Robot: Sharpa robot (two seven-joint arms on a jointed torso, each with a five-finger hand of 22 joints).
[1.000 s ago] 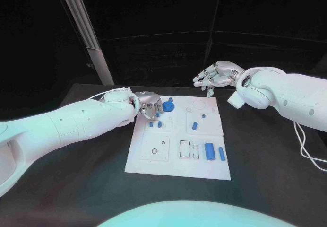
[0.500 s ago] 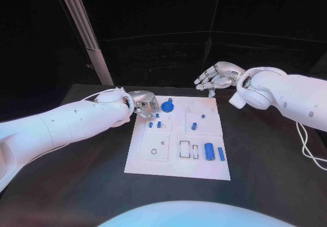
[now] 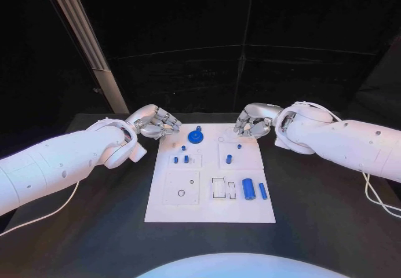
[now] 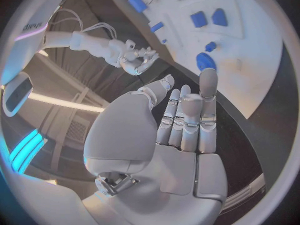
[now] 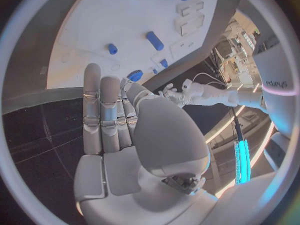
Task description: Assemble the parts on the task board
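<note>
The white task board lies in the middle of the black table. A round blue part with a peg stands near its far edge. Small blue pegs sit in its left half and two more in its right half. A thick blue cylinder and a thin blue bar lie at the near right. My left hand hovers just off the board's far left corner, holding nothing. My right hand hovers at the far right corner, also holding nothing. In the wrist views both hands show straight fingers with bare palms.
A pale post rises behind the table's far left corner. A white cable hangs from my right arm over the table's right side. Bare black tabletop surrounds the board.
The camera has shifted. My left hand has drawn back from the round blue part to beside the board's corner. My right hand has come down to the board's far right corner.
</note>
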